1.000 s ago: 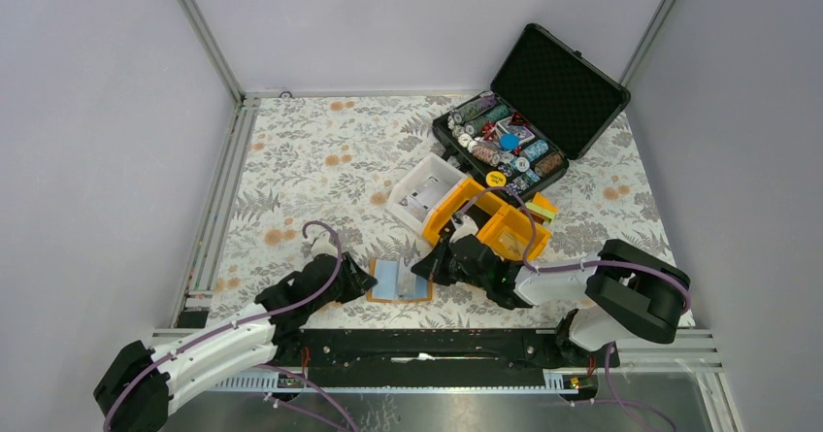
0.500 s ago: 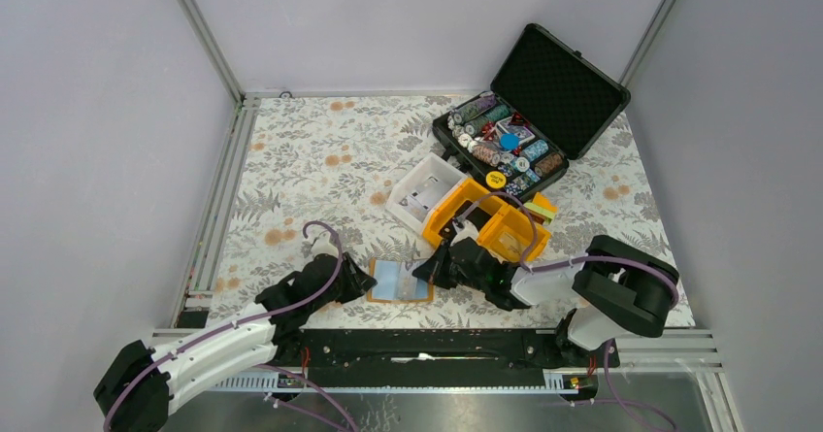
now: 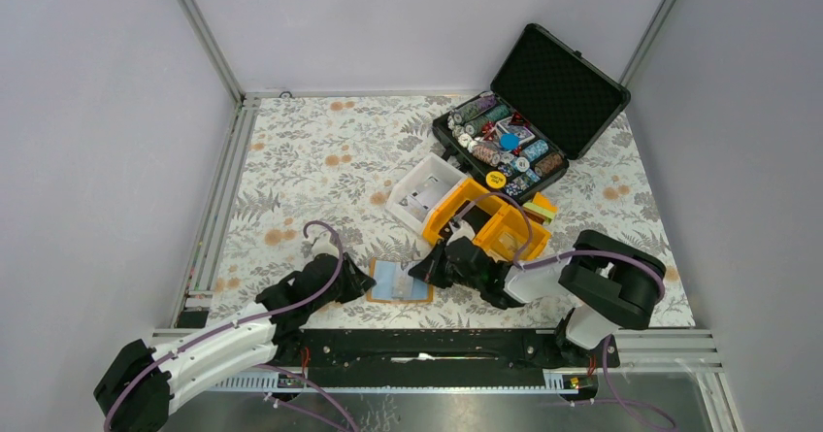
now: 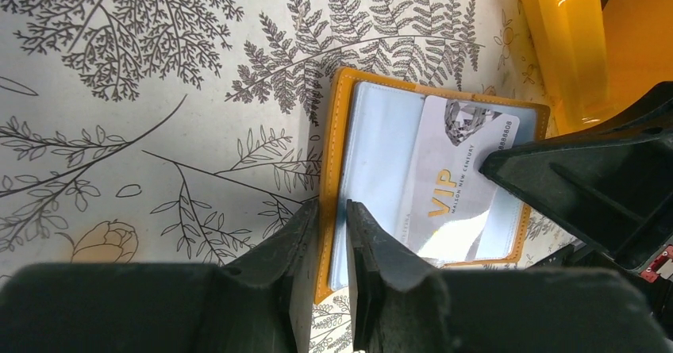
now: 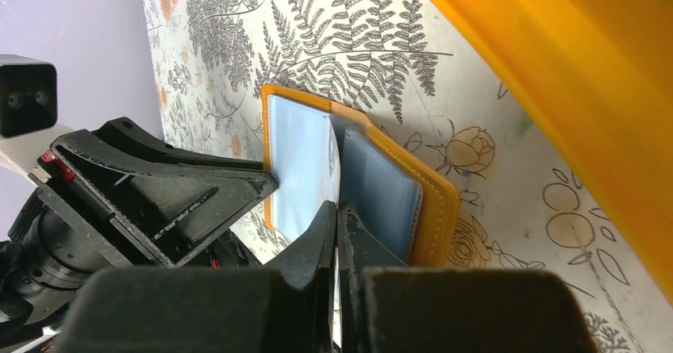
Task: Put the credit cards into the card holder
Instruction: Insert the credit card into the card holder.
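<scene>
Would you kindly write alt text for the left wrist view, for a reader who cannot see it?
An open orange card holder lies on floral cloth, a pale VIP credit card partly across its pockets, pinched by the right gripper. The left gripper straddles the holder's near edge.

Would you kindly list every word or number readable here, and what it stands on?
"VIP": gold, on the credit card in the card holder.
"MAISON NEW CENTURY": small print beside it, same card.
Digits along that card's edge: mostly 8s.
Labels in the black case: too small.
</scene>
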